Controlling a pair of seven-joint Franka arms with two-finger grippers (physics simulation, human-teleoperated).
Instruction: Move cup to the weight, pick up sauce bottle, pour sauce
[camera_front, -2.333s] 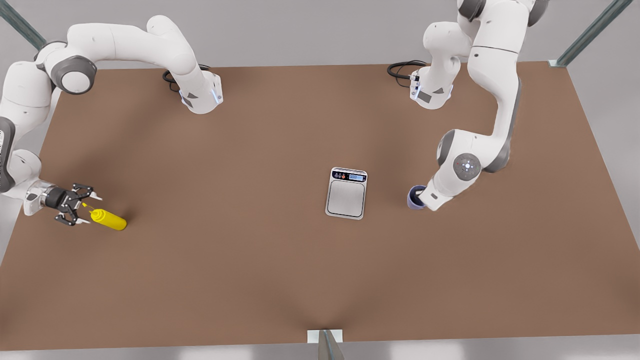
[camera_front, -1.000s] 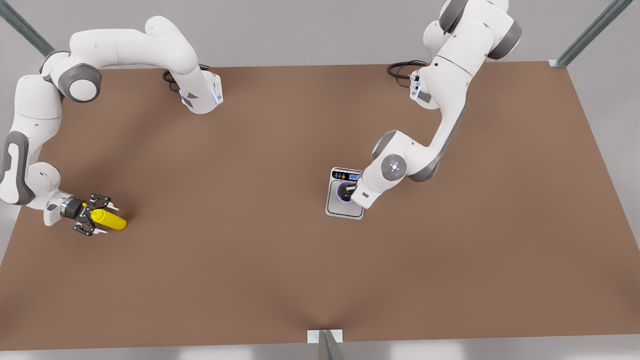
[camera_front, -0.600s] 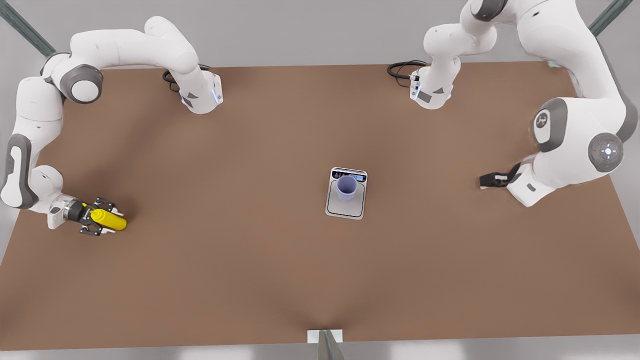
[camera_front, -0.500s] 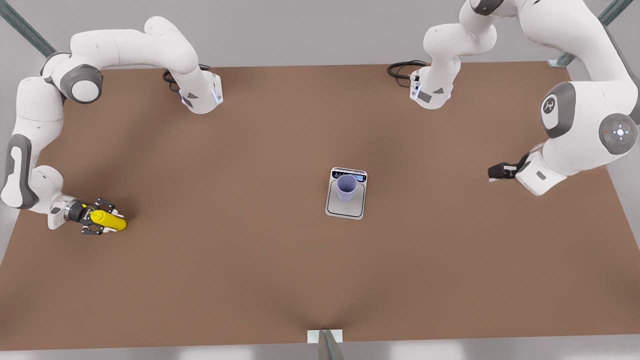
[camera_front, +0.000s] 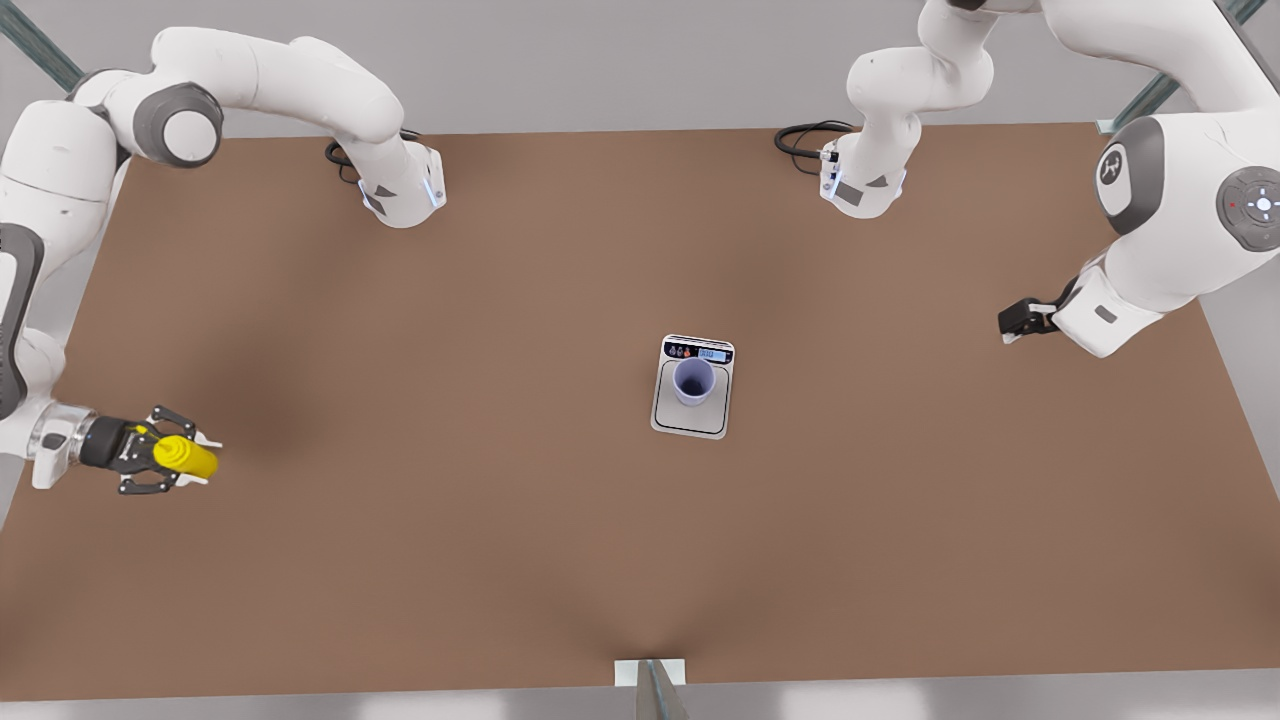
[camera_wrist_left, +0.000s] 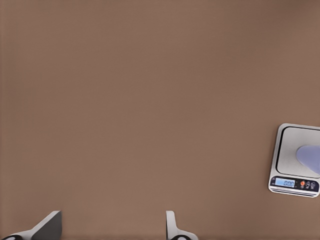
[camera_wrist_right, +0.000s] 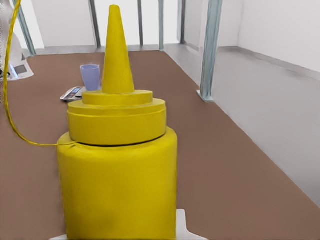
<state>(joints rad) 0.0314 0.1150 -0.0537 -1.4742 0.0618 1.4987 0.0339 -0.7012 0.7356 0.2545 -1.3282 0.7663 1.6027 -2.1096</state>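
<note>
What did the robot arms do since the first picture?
The left gripper carried the small lavender-blue cup onto the flat silver scale, let go, and drew back toward the front view's right with its fingers open. The right gripper closed on the yellow squeeze bottle and lifted it. The scale stayed put.

bright, even | soft shadows on table (camera_front: 500, 560) | no glare

cup (camera_front: 693, 381) on weight (camera_front: 692, 401), sauce bottle (camera_front: 184, 457) far left

Bare table (camera_front: 450, 520) btwn bottle-side end effector (camera_front: 165, 458) & weight (camera_front: 692, 400) — only cup (camera_front: 692, 380) stands there.
</note>
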